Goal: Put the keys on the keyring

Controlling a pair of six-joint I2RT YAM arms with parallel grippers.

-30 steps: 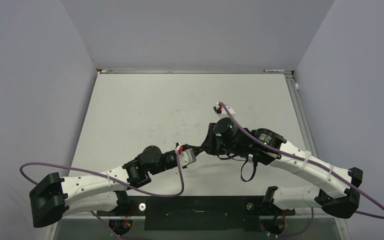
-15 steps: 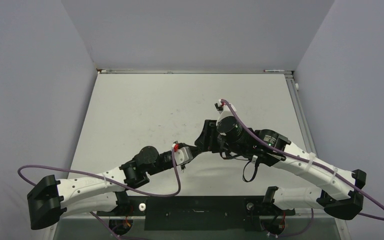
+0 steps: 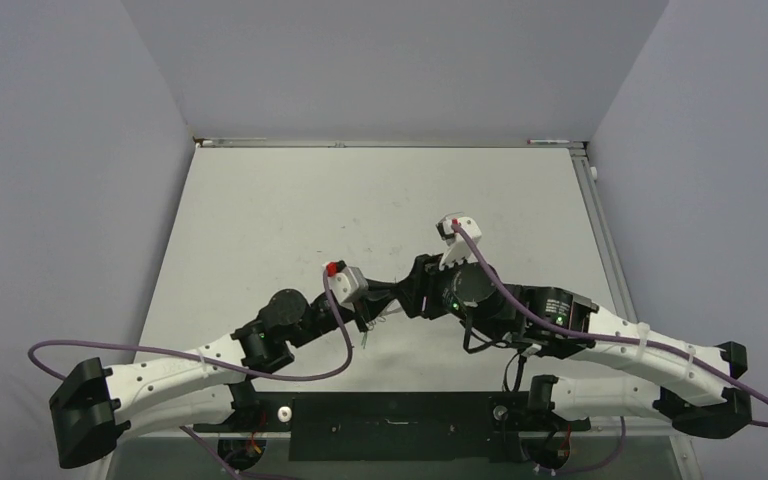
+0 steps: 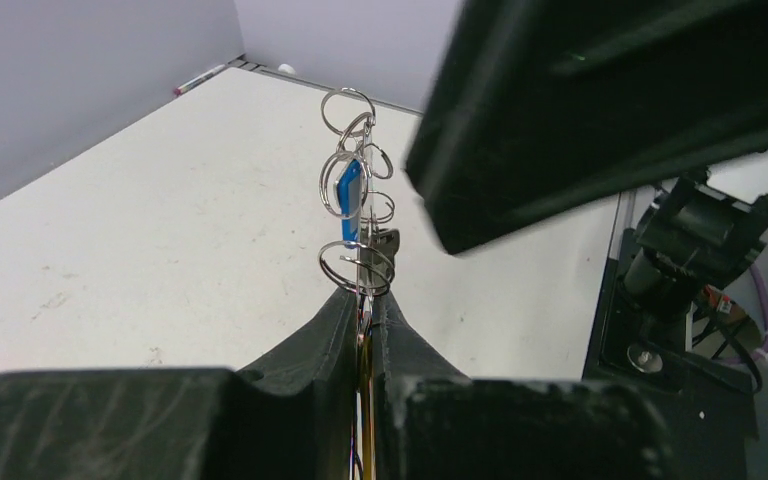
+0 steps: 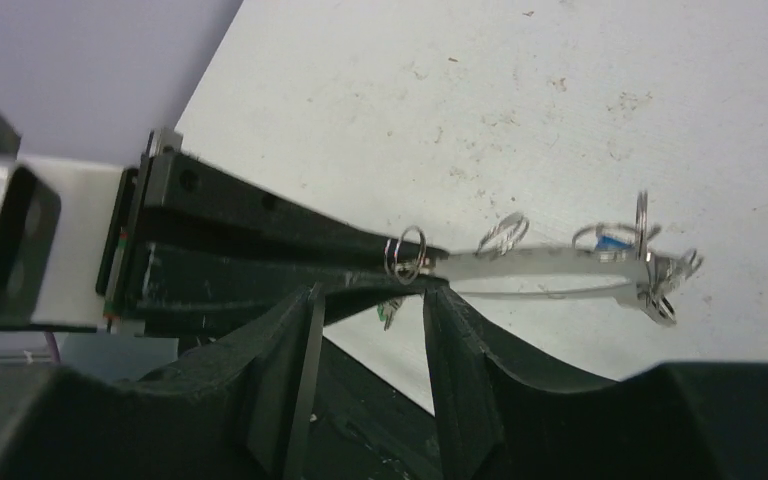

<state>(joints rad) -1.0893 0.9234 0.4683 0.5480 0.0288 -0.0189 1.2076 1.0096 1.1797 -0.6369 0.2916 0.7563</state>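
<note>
Nearest the bases, a purple cable (image 3: 180,352) loops off the left arm, and small green lights (image 3: 453,303) glow on the right one. The left end effector (image 4: 365,305) is pinched tight on the keyring (image 5: 550,272). The keyring's long axis runs straight on from the fingertips, away from the left wrist and towards the right arm. It is edge-on in the left wrist view and lies flat and sideways in the right wrist view. Small split rings (image 4: 346,105) are strung along it, with a blue key (image 4: 348,195) about midway. The right end effector (image 5: 370,300) sits just beside the left fingertips with its jaws parted and a clear gap between them, gripping nothing. Below lies the scuffed white bench (image 3: 290,210), and at its far edge a pen (image 4: 198,80) whose markings are too small to read. Since a second ago the left wrist has moved away from the bases and to the left, the right wrist has rolled so its white camera mount now faces up, and the right elbow has shifted outward. The meeting point of the two end effectors has hardly moved.
</note>
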